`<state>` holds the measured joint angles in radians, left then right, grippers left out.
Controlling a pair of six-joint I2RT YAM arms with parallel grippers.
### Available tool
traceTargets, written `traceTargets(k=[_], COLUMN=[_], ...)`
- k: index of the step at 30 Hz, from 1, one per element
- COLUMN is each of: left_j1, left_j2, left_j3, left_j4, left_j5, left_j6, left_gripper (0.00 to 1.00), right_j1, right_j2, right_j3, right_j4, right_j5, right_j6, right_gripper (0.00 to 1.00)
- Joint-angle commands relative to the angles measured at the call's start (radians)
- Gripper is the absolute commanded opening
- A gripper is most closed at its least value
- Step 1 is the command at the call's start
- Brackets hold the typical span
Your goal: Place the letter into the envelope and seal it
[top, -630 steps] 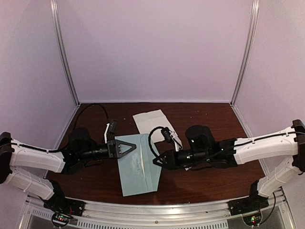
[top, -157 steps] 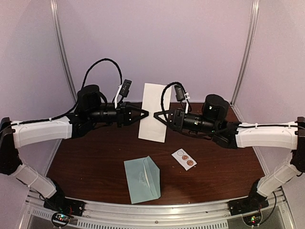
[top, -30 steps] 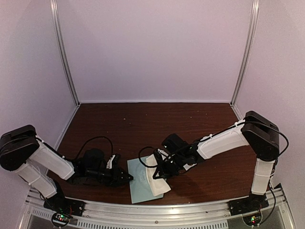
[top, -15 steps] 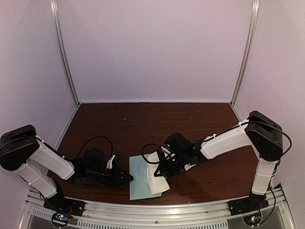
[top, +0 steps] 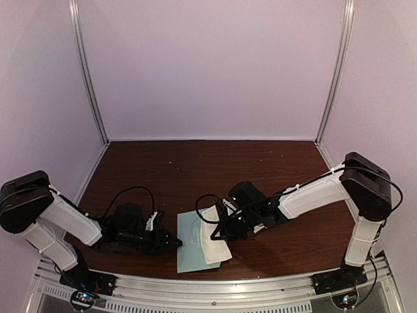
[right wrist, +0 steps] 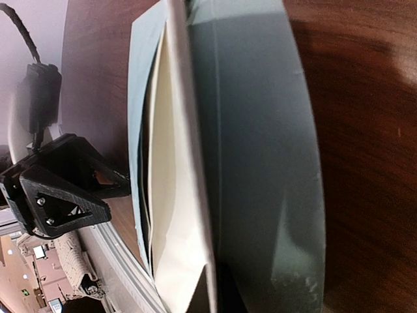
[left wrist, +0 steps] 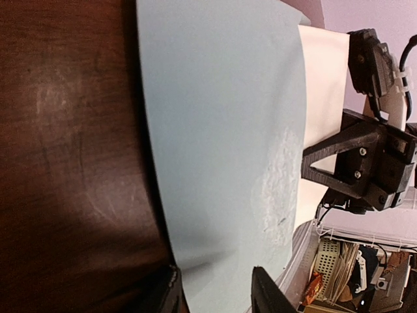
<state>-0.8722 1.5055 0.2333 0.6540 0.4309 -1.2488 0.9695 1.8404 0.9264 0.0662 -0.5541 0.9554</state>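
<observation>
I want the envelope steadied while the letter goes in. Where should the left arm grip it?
Grip the envelope by its left edge, coming in low from the left. It lies on the table, and the letter, held by the right gripper, covers its right side.

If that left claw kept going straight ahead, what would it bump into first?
The envelope: its near edge sits between the left gripper fingers. Beyond it, probably the white letter.
</observation>
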Motion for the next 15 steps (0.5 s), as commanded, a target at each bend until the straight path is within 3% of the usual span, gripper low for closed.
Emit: traceTargets(k=[1, 7, 15], left_j1=[-0.007, -0.007, -0.007], left_j2=[0.01, 0.004, 0.005], left_j3=[-0.006, -0.011, -0.011], left_j4=[0.02, 0.016, 0.021], left_j5=[0.007, 0.0, 0.0], left_j6=[-0.008, -0.007, -0.009], left_gripper=[0.38, 0.37, 0.37], right_j1=[-0.005, -0.006, -0.006], right_j2=[-0.062, -0.097, -0.109], right_j3=[-0.008, 0.018, 0.019], right_j4=[0.053, -0.113, -0.196], right_j5=[0.025, 0.181, 0.263], right_j6=[0.028, -0.016, -0.032], right_gripper=[0.0, 0.0, 0.0])
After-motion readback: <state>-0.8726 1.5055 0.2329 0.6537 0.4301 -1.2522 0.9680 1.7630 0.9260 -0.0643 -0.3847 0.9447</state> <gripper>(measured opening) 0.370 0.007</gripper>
